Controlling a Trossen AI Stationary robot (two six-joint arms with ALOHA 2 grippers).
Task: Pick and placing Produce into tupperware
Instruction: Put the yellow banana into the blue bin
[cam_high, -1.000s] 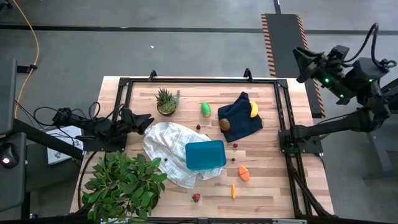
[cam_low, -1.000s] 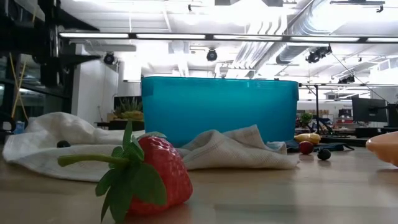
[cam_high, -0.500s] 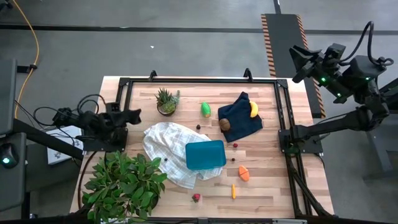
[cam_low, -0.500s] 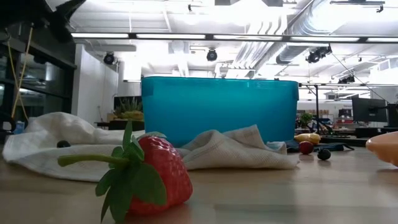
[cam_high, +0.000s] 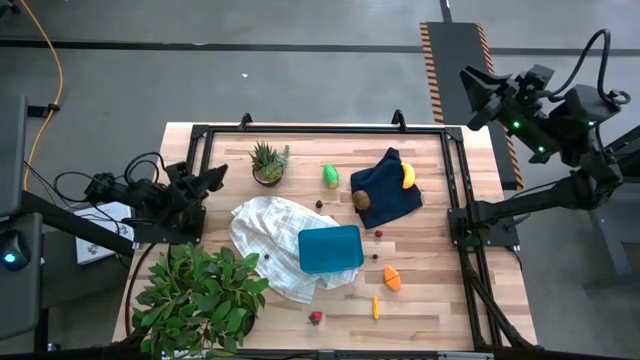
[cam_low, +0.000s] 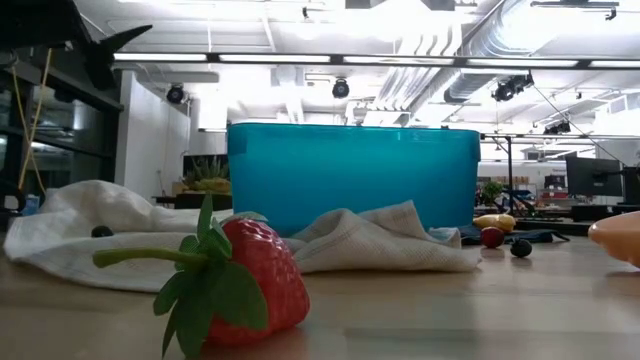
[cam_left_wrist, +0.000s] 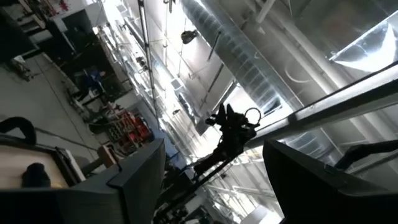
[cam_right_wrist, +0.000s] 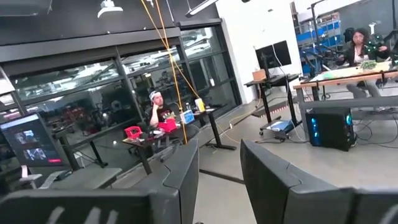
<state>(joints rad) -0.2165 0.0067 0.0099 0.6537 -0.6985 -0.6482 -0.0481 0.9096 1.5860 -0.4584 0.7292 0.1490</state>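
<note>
The teal tupperware (cam_high: 330, 248) stands open, resting on a white checked cloth (cam_high: 268, 238); it fills the middle of the low view (cam_low: 352, 175). Produce lies scattered: a banana (cam_high: 407, 176) and a brown round one (cam_high: 361, 199) on a navy cloth, a green fruit (cam_high: 330, 176), an orange wedge (cam_high: 391, 277), a carrot (cam_high: 376, 306), a strawberry (cam_high: 316, 318) and dark berries (cam_high: 378, 234). My left gripper (cam_high: 208, 176) is open and tipped upward at the table's left edge. My right gripper (cam_high: 475, 85) is open, raised beyond the far right corner. Both wrist views show mostly the room.
A small spiky succulent (cam_high: 267, 162) stands at the far left. A big leafy plant (cam_high: 195, 295) covers the near left corner. A black frame (cam_high: 455, 180) runs along the table's edges. Bare wood lies between the tupperware and the near edge.
My left gripper has drawn back from the cloth toward the table's left edge, risen, tipped upward and rolled; it stays open. My right gripper has shifted slightly toward the left, above the far right corner. Nothing on the table has moved.
</note>
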